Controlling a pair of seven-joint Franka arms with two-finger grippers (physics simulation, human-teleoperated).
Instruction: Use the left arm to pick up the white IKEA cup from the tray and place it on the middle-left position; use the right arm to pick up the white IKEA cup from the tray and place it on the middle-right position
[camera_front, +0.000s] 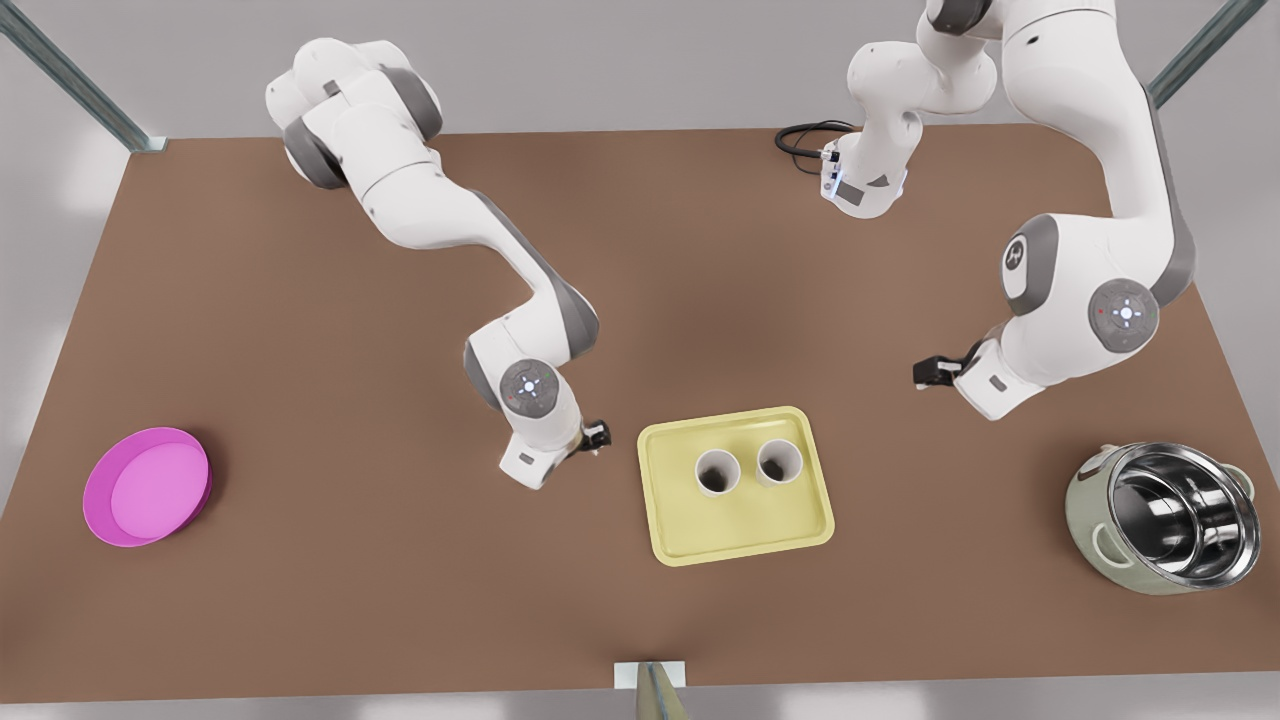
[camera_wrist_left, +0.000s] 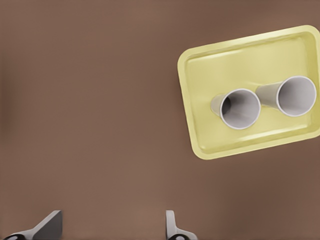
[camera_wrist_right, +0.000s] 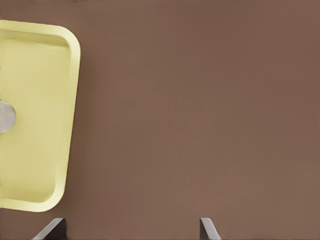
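Front view is showing both white cups standing upright and almost touching, side by side on the pale yellow rectangular tray (camera_front: 735, 487) with the low raised rim, near the middle of the brown counter (camera_front: 400, 600): one white tapered cup (camera_front: 717, 471) toward the front view's left, the other white tapered cup (camera_front: 779, 462) toward its right. Left pincer (camera_front: 596, 436) is hovering just beside the tray's edge on the front view's left, fingers (camera_wrist_left: 49, 224) spread wide and holding nothing. Right pincer (camera_front: 925, 373) is sitting farther off on the front view's right, well apart from the tray, also open and empty. Main risk, as I read it: the cups are standing so close that a finger going down between them is likely to knock the neighbour over or shove it across the tray. Both arms converging on one small tray at once is also risking a wrist-to-wrist collision. Tapered walls could slip under a high grip. Round magenta plate (camera_front: 147, 486) and steel-lined pot (camera_front: 1165, 518) are sitting at the far ends of the counter and should be staying out of the drop zones.
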